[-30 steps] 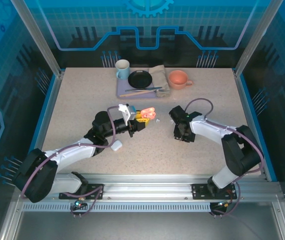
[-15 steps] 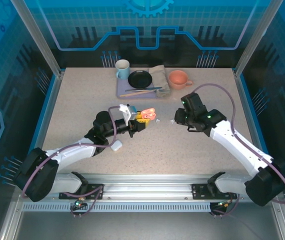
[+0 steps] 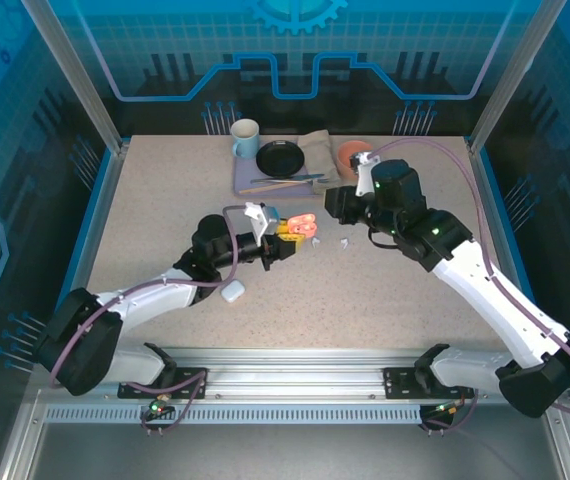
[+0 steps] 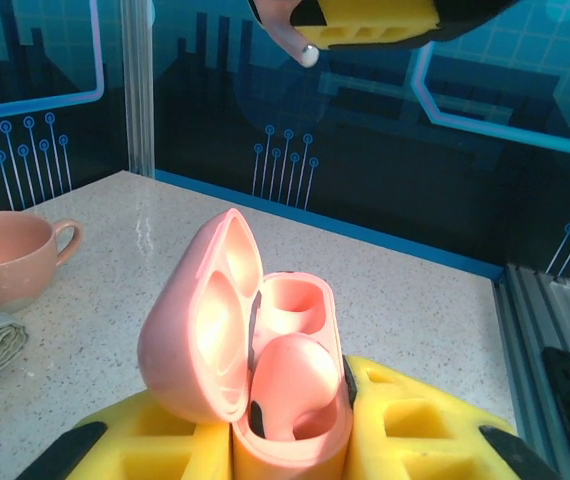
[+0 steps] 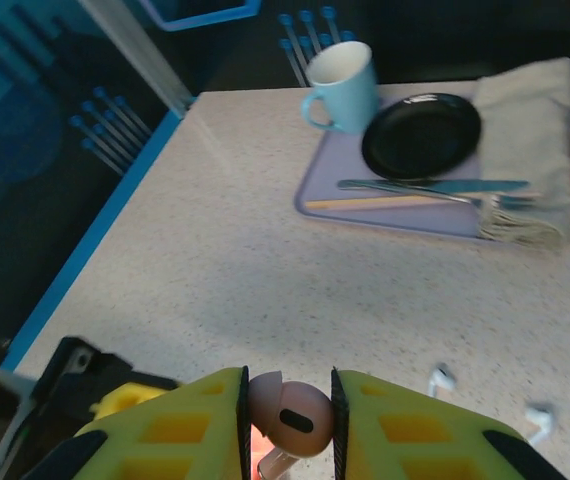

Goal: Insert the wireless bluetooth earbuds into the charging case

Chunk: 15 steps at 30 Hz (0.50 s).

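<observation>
You had one small salmon-pink plastic earbud (image 5: 289, 420) pinched between the yellow pads of your right tool (image 5: 287, 392), which pressed on it from both sides. In the top view that right tool (image 3: 338, 205) hung just to the right of the salmon-pink pebble-shaped plastic charging case (image 3: 303, 224), apart from it.

The case (image 4: 200, 340) stood upright with its lid swung open to the left. A second salmon-pink earbud (image 4: 295, 375) sat in its nearer well, and the farther well (image 4: 290, 300) showed its smooth pink hollow. Your left tool (image 3: 293, 234) was clamped on the lower part of the case, with a yellow pad against each side.

Two white plastic earbuds (image 3: 317, 240) (image 3: 345, 242) lay on the speckled beige surface (image 3: 165, 200). One was just beside the held case and the other a little farther right, below your right tool. The right wrist view showed the same pair (image 5: 441, 380) (image 5: 538, 420) lying apart from each other. A white pebble-shaped case (image 3: 232, 291) rested on the surface beside your left arm, nearer to you than the pink one.

At the far edge of the surface sat a lavender rectangular tray (image 3: 250, 183). It carried a light blue ceramic mug (image 3: 245, 138), a round black plate (image 3: 280, 158), metal cutlery (image 5: 435, 186) and a folded grey-beige cloth napkin (image 5: 530, 110). A salmon-pink ceramic cup (image 4: 5, 260) stood to the right of the tray, partly behind your right arm in the top view.
</observation>
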Each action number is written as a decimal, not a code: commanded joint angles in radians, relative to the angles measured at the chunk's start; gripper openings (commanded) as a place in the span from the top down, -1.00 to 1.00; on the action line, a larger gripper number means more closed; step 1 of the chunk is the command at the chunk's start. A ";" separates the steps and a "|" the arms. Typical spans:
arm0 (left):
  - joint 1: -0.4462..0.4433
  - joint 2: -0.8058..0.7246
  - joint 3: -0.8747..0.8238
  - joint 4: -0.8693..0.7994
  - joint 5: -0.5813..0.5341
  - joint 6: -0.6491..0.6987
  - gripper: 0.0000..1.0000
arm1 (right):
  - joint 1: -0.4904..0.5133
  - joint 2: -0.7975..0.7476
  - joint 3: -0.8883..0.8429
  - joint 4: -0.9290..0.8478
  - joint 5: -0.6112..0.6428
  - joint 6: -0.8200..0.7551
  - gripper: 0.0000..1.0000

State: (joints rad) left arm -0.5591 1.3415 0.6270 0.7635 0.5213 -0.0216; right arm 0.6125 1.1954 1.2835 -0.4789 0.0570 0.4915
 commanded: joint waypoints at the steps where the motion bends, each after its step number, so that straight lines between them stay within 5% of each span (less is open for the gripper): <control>1: 0.003 0.021 0.051 0.005 0.020 -0.033 1.00 | 0.044 0.015 0.008 0.073 -0.047 -0.094 0.47; 15: 0.003 0.045 0.105 -0.023 0.021 -0.060 1.00 | 0.128 0.010 -0.059 0.105 0.060 -0.228 0.48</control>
State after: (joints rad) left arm -0.5591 1.3766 0.6975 0.7399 0.5213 -0.0731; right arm 0.7261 1.2106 1.2457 -0.4061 0.0807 0.3168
